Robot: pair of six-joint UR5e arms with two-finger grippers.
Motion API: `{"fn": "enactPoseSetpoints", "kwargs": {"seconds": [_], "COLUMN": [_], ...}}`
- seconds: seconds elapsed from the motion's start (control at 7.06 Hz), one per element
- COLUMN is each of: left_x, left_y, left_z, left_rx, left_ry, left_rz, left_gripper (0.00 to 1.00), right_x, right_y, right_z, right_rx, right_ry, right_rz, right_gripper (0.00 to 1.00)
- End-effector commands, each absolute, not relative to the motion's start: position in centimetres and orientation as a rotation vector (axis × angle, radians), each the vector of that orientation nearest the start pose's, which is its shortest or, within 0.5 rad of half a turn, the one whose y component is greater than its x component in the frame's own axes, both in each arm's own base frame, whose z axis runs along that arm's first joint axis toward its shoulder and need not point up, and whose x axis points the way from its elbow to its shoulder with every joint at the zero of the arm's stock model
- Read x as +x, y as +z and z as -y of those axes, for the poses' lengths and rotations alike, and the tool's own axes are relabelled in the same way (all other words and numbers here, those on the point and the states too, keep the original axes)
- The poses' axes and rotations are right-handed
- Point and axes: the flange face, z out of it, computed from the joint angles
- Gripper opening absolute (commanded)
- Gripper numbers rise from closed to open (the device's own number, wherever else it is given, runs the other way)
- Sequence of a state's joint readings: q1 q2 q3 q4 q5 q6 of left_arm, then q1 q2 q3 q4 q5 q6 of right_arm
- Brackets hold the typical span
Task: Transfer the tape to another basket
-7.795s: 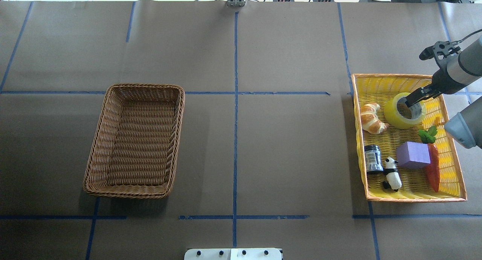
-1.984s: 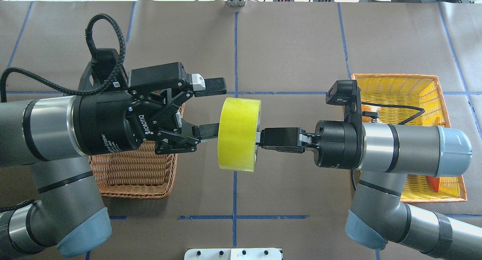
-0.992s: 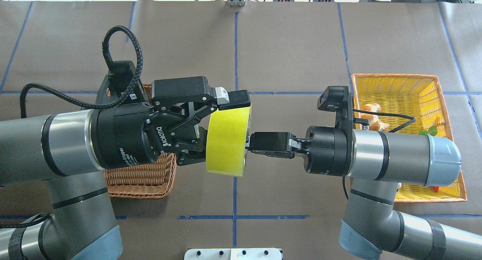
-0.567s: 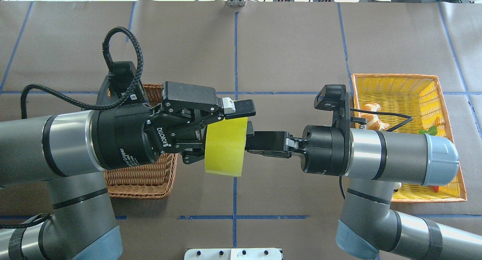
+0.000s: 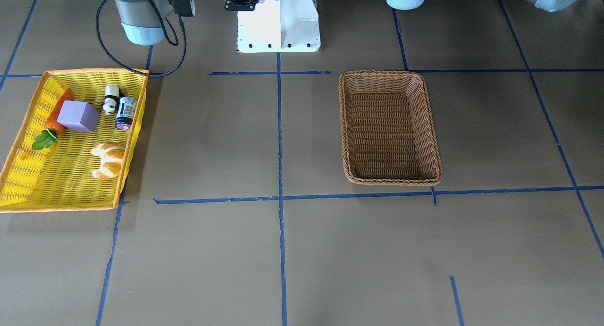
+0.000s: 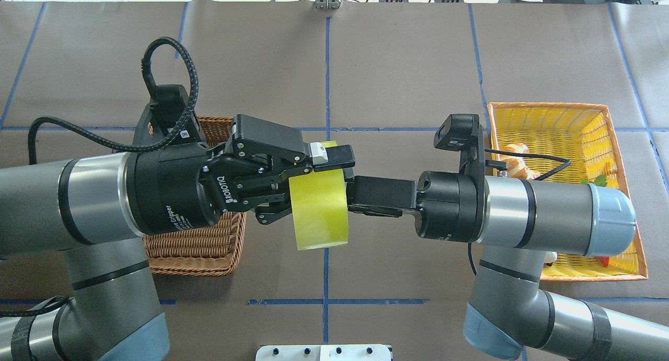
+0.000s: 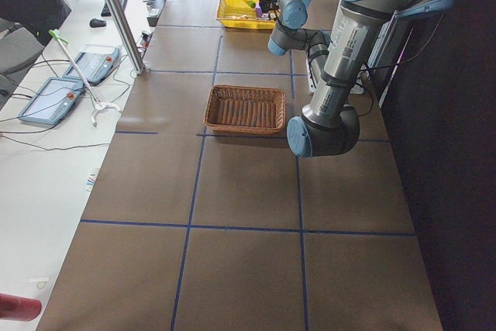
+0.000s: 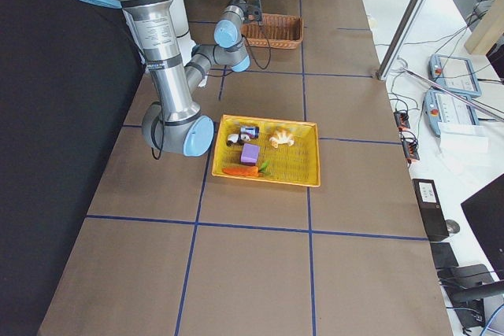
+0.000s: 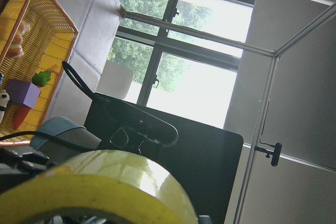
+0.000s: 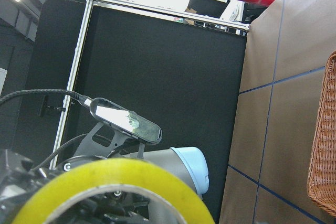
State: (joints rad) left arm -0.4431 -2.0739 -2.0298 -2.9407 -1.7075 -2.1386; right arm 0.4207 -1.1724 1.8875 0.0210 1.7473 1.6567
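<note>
Yellow-green translucent packing tape roll (image 6: 320,209) hangs mid-air over the brown-papered table (image 6: 407,63): we see left gripper (image 6: 318,179) now clamped on its wall, right gripper (image 6: 356,195) still at the core, grip unclear, so brown rectangular wicker basket (image 6: 198,246) next.

"ROBOTIQ" is printed in white on the black housing of the left gripper (image 6: 319,186), centre-left of the overhead view; "Gripper" stands beside it

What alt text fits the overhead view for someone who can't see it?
Above the table's centre, the left gripper clamps the tape while the right gripper sits at its other side. The basket lies partly hidden below the left gripper.
</note>
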Motion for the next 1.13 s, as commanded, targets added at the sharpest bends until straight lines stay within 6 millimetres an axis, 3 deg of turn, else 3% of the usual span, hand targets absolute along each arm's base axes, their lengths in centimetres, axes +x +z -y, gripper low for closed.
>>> {"fn": "enactPoseSetpoints", "kwargs": {"seconds": [0.0,0.43,0.99], "left_x": [33.2,32.5,32.4], "left_y": [7.0,7.0,7.9], "left_z": [29.3,29.6,31.7], "left_rx": [-0.217,-0.201,-0.131], "left_ry": [-0.348,-0.353,-0.409], "left_rz": [-2.352,-2.365,-2.336], "left_gripper": [0.00,0.00,0.00], "right_x": [-37.6,-36.4,-30.6], "right_y": [16.0,17.8,19.9], "right_z": [30.0,31.4,38.8], "right_rx": [0.301,0.314,0.203], "right_ry": [0.063,0.090,0.074], "right_rz": [2.269,2.230,1.936], "right_gripper": [1.00,1.00,1.00]}}
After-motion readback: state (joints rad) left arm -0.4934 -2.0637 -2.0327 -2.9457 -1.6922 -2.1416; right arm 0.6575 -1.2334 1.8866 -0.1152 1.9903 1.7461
